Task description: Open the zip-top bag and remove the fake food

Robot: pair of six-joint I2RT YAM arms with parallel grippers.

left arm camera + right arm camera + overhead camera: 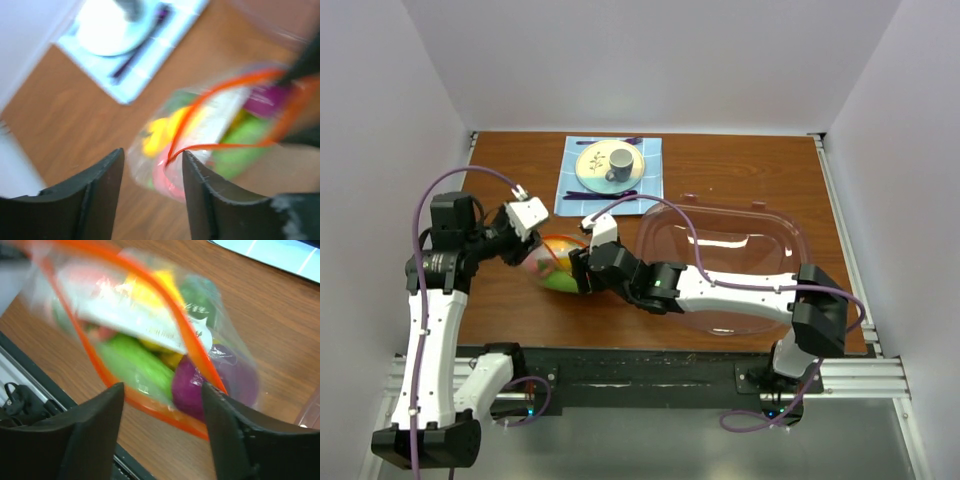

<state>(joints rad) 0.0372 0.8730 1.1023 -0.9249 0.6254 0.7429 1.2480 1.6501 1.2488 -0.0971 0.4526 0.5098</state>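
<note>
The zip-top bag (552,263) lies on the wooden table between my two grippers. Its two orange zipper strips stand apart, so the mouth gapes. The fake food is inside: a yellow piece (156,133), a green piece (134,362), a purple piece (192,389) and something pink. My left gripper (152,167) is open at the bag's left end, and the zipper corner touches its right finger (200,185). My right gripper (162,392) is open around the bag's right end, with the lower strip and the purple piece between its fingers. Both wrist views are blurred.
A large clear pinkish bowl (730,255) lies upside down to the right, under my right arm. A blue mat (610,178) at the back holds a plate, a grey cup (618,163) and purple cutlery. White walls close in on three sides.
</note>
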